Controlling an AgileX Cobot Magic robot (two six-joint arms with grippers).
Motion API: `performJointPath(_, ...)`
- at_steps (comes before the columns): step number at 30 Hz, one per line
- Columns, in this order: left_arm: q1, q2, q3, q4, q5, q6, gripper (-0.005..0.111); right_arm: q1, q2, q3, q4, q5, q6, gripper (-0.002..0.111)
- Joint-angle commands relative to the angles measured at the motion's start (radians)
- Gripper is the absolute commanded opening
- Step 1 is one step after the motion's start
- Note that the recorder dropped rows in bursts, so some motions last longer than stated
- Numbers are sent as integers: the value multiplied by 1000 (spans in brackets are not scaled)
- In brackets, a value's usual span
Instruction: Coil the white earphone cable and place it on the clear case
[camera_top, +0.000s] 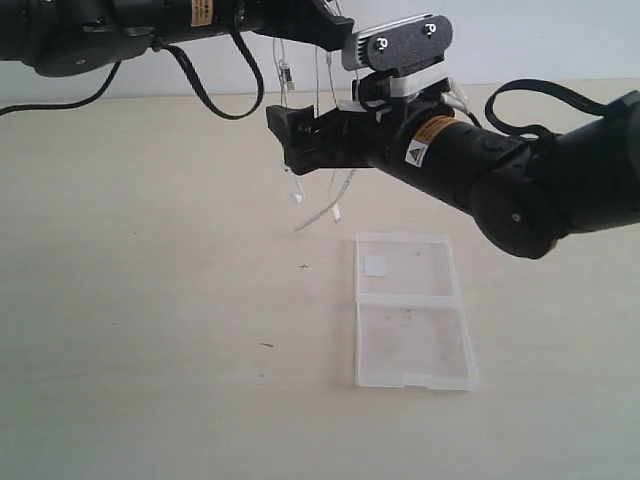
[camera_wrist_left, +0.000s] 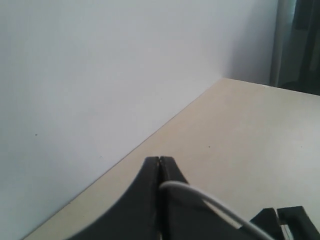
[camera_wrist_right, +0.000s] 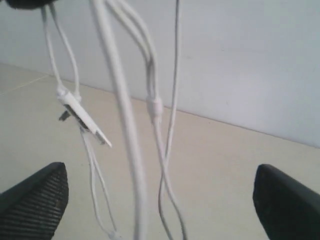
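The white earphone cable (camera_top: 336, 210) hangs in several loose strands above the table, left of and beyond the clear case (camera_top: 410, 310). My left gripper (camera_top: 320, 30) holds it from above; in the left wrist view the gripper (camera_wrist_left: 160, 161) is shut on the cable (camera_wrist_left: 200, 196). My right gripper (camera_top: 295, 140) is open at mid-height around the strands. In the right wrist view the gripper (camera_wrist_right: 160, 200) has its fingers (camera_wrist_right: 35, 195) far apart, with the cable (camera_wrist_right: 125, 125) and its inline remote (camera_wrist_right: 82, 117) dangling between them. The case lies open and flat, with a white sticker (camera_top: 376, 264) in its far half.
The beige table (camera_top: 150, 300) meets a white wall (camera_top: 560, 40) at the back. The right arm (camera_top: 520, 180) stretches over the table above the case's far side. A black arm cable (camera_top: 210, 90) hangs from the left arm.
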Motion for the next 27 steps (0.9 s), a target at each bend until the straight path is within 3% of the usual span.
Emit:
performJointPath(1, 2, -30, -8, 1, -14, -23, 0, 1, 65, -91, -8, 60, -12, 95)
performJointPath(13, 2, -32, -8, 3, -14, -23, 0, 1, 98, -143, -192, 83, 22, 95)
performJointPath(27, 2, -32, -8, 5, -8, -39, 0, 1, 89, -143, -185, 128, 23, 95)
